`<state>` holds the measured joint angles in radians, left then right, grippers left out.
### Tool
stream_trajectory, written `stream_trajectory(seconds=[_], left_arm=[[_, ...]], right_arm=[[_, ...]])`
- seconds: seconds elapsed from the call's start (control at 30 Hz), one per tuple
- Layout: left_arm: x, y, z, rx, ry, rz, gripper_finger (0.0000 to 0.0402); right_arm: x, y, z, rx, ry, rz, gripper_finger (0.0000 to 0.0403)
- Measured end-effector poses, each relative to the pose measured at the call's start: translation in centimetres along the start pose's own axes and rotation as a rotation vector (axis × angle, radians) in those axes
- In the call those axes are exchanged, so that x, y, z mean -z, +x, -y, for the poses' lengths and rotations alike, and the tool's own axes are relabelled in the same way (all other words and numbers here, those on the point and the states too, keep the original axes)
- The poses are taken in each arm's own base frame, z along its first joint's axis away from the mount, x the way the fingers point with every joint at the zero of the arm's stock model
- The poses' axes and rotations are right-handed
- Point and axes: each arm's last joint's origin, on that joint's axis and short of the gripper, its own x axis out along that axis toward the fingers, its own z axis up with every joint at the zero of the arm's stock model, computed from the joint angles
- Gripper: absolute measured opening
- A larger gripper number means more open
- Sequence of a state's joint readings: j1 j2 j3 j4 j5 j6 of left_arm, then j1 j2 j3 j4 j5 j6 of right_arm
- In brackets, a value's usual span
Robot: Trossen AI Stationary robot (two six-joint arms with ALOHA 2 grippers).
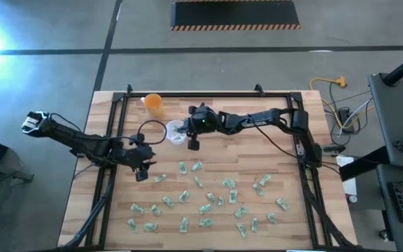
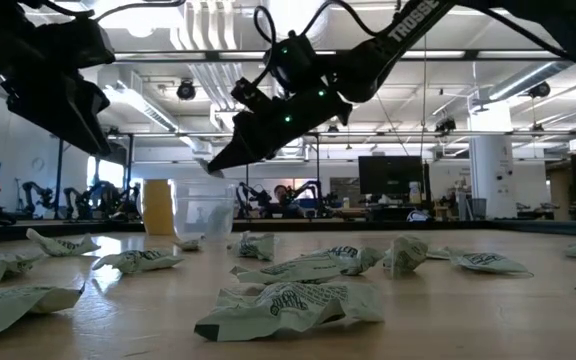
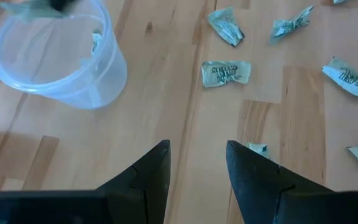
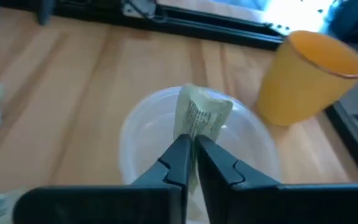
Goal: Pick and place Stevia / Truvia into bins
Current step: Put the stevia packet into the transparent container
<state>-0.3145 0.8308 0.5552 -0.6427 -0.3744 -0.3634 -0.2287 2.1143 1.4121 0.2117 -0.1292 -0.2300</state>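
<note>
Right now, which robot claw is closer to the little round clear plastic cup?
Right. The right gripper hangs directly over the clear plastic cup, pinching a sachet. The left gripper sits off to its side.

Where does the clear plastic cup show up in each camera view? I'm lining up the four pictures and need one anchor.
High view: clear plastic cup, upper middle of the table, beside the right gripper.
Low view: left of centre, behind the sachets.
Left wrist view: top left corner.
Right wrist view: centre, under the held sachet.
Shared landmark in all but the left wrist view: the orange cup next to it.

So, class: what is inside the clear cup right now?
In the clear cup, one sachet shows against the wall. The right gripper holds another sachet above its mouth. The bottom beneath them is mostly bare.
</note>
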Motion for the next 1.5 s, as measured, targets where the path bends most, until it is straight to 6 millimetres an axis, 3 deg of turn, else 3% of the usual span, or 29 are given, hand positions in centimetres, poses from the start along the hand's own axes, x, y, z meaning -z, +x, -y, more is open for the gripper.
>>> stream_trajectory(seconds=[0.2, 0.37, 0.6, 0.83, 1.17, 1.5], left_arm=[[0.0, 0.0, 0.0, 0.001, -0.001, 0.004, 0.014], [-0.1, 0.5, 0.3, 0.004, -0.025, 0.009, 0.014], [1.5, 3.5, 1.6, 0.149, 0.0, -0.131, 0.014], [2.5, 6.0, 2.5, 0.118, -0.036, -0.256, 0.014], [2.3, 7.7, 3.9, 0.203, 0.001, -0.292, 0.014], [1.0, 5.8, 3.6, 0.269, 0.009, -0.152, 0.014]], right_arm=[[-0.5, -0.9, 0.1, -0.009, 0.007, -0.031, 0.0091], [-1.9, -3.3, -0.4, -0.036, -0.056, -0.086, 0.0126], [-3.7, -8.5, -3.7, -0.2, -0.147, -0.23, 0.0132], [-4.0, -12.4, -6.6, -0.264, -0.18, -0.249, 0.0117], [-1.7, -15.9, -7.6, -0.271, -0.149, -0.249, 0.0095], [1.5, -17.2, -8.1, -0.261, -0.107, -0.24, 0.0078]])
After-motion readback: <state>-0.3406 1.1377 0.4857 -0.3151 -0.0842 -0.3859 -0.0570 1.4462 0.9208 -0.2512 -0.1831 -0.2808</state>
